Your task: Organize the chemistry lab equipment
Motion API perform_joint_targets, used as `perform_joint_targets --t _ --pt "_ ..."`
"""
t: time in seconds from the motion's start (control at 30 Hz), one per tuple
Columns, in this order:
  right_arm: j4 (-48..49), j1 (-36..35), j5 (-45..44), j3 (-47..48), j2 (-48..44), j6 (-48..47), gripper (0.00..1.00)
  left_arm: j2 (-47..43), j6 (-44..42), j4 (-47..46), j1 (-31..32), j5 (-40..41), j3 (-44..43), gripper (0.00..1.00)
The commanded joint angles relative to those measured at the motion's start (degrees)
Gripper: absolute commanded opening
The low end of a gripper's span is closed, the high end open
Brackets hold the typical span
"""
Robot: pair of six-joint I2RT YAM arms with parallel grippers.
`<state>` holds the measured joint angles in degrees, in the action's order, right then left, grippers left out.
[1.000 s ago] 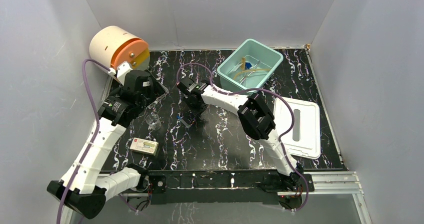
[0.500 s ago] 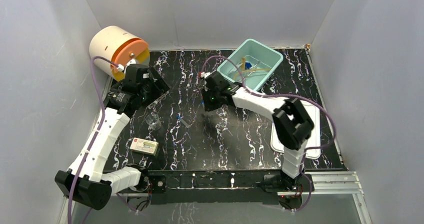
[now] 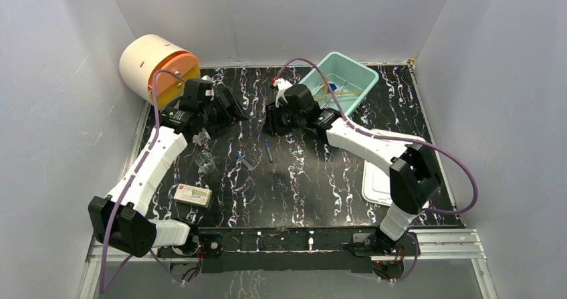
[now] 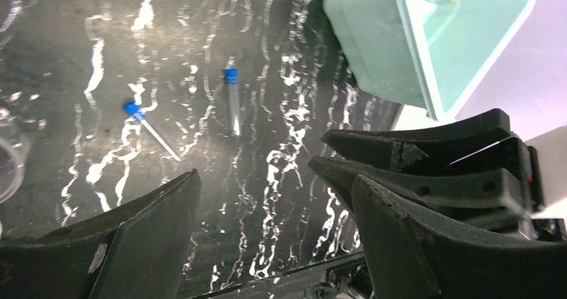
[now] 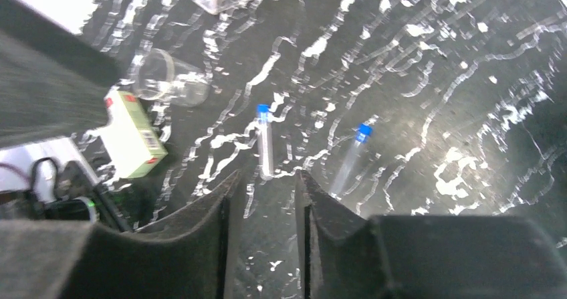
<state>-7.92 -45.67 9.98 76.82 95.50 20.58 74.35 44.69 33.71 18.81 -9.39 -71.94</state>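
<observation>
Capped tubes (image 5: 265,145) beneath right pincer (image 5: 265,178), outstretched far leftward.

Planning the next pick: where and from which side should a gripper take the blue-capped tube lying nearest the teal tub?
Take the tube by its clear body at mid-length, from straight above, closing across its long axis. It lies flat on the table, both long sides free.

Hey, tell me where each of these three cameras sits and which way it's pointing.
Top: above and behind the arms, facing down on the table; both arms show.
Left wrist: down past the open left hand at two capped tubes and the tub.
Right wrist: down past the right hand at the tubes, packet and beaker.
Shared: both wrist views hold the two tubes.
</observation>
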Motion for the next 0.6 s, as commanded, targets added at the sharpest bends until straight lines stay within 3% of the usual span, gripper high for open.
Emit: perform_joint_targets --t 0.0,0.27,0.57 --pt "-6.7 -0.2 -9.3 1.4 3.9 1.7 0.47 -1.8 2.0 7.9 -1.0 10.2 -1.5 0.83" --pt "-18.2 -2.1 -14.4 8.8 14.9 4.9 0.62 -3.4 1.8 9.0 -2.8 12.7 -0.4 0.82" --pt "-26.5 -6.1 -16.3 21.1 25.4 6.7 0.64 -4.8 1.3 10.1 -4.0 14.5 0.4 0.82"
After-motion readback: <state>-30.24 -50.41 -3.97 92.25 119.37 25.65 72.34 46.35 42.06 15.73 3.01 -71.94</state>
